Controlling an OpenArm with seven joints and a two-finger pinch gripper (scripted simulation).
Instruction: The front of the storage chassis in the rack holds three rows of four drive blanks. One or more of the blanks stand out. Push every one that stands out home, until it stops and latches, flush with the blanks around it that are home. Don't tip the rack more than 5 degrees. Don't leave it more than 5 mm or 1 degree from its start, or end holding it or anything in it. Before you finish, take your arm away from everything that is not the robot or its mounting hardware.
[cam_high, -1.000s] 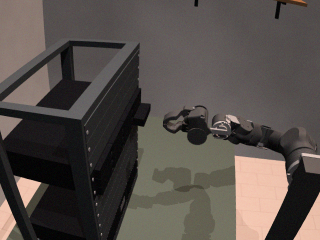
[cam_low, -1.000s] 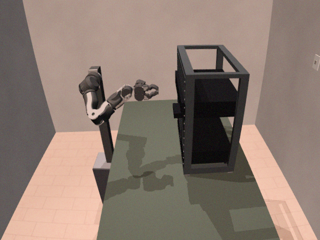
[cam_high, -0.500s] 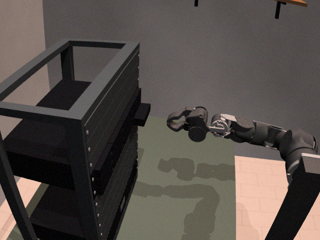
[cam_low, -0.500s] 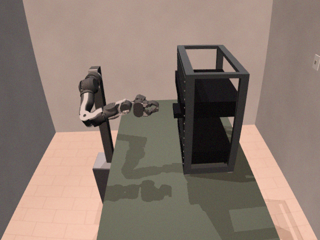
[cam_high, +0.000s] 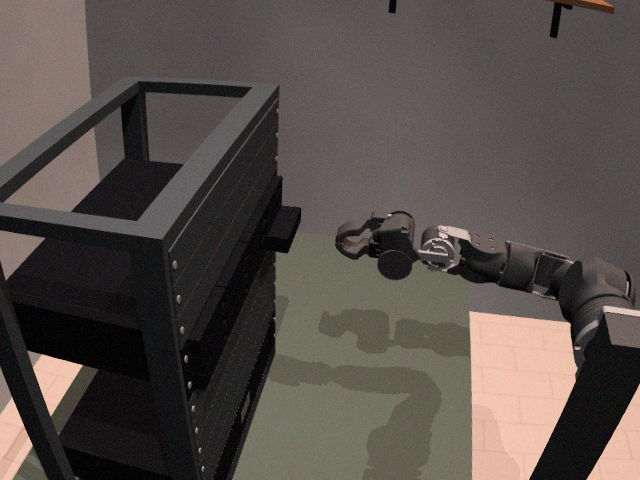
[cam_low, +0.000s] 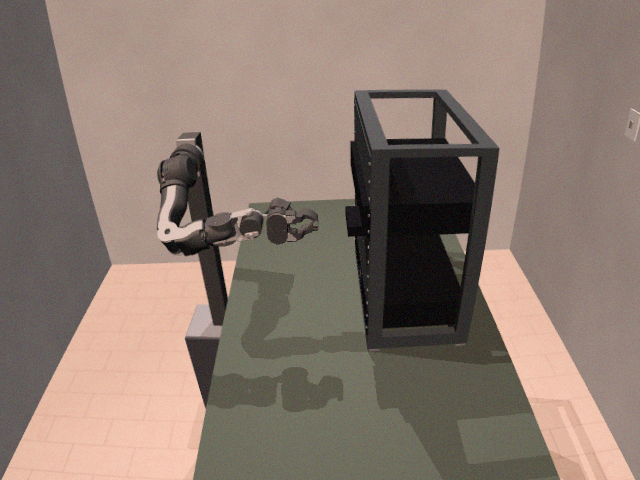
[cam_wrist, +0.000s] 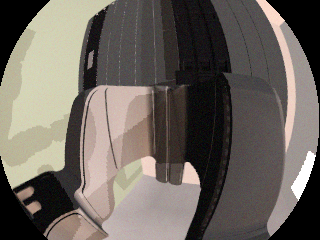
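Gripper (cam_high: 338, 242) (cam_low: 316, 223) (cam_wrist: 174, 136) of a jointed robot arm (cam_high: 532, 268) (cam_low: 178, 222) is closed with nothing in its grasp, held in the air above a green table top (cam_high: 336, 428) (cam_low: 289, 434). Just apart from it, one dark drive blank (cam_high: 284, 229) (cam_low: 353, 221) juts out from the front of the storage chassis (cam_high: 77, 322) (cam_low: 431, 217), which sits in a tall, upright open-frame rack (cam_high: 155, 310) (cam_low: 378, 248). In the exterior view, the arm is at left, the rack at right.
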